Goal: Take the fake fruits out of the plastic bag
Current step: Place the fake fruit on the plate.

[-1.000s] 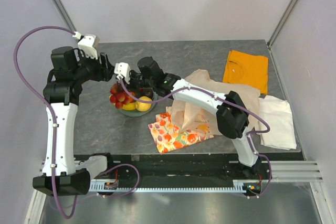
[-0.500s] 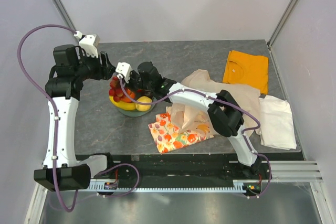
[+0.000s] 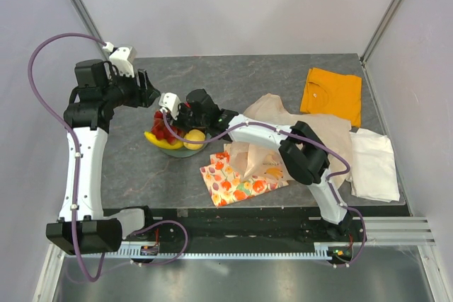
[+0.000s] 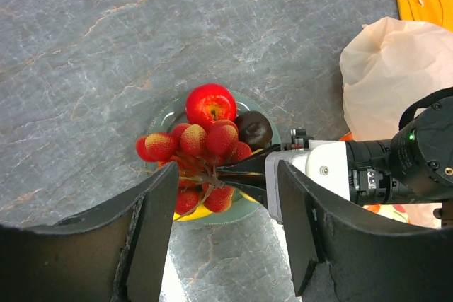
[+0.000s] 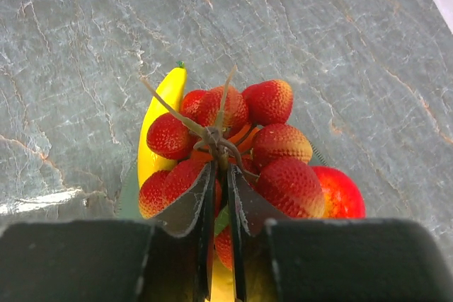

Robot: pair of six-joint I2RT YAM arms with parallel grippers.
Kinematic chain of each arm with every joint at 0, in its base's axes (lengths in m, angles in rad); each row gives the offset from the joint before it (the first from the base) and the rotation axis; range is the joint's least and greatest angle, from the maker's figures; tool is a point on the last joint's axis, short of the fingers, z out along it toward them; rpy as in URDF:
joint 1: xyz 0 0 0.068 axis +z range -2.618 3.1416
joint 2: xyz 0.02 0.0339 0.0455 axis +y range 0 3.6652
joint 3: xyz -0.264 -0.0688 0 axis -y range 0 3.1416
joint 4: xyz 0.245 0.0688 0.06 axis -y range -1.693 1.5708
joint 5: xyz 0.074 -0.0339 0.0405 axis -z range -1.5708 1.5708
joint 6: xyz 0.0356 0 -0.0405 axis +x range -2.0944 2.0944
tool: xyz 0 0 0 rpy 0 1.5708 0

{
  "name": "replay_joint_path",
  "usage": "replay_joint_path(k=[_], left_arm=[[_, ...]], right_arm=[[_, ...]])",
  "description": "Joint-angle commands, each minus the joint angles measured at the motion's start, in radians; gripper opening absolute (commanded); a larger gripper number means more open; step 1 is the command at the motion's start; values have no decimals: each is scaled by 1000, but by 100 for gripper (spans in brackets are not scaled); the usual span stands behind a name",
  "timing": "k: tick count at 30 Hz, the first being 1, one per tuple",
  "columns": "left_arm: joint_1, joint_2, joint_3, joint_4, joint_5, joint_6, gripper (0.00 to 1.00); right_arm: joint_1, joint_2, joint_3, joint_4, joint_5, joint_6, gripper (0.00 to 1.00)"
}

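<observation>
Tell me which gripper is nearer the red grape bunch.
Right. The right gripper has its fingertips at the stem of the red grape bunch; the left gripper hovers open, apart from it.

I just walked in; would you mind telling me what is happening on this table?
The right hand is at a red fruit bunch on a plate with a banana and an apple, its fingers narrowly apart around the stem; whether it grips is unclear. The left hand hovers open above. The cream bag lies beside the plate.
</observation>
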Motion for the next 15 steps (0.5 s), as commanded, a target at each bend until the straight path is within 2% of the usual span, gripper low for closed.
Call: replay_joint_path(k=[1, 3, 6, 7, 15], left_arm=[[-2, 7, -2, 50, 41, -37, 65], [-2, 10, 2, 50, 41, -38, 65], [-2, 8, 2, 48, 41, -37, 65], [0, 5, 2, 50, 39, -37, 65], [0, 4, -2, 57, 44, -41, 65]], right_arm=[[6, -58, -4, 1, -14, 13, 20], [6, -54, 2, 0, -19, 17, 23], [6, -49, 15, -1, -22, 25, 36], [6, -49, 16, -2, -22, 28, 47], [6, -91, 47, -57, -20, 49, 73]])
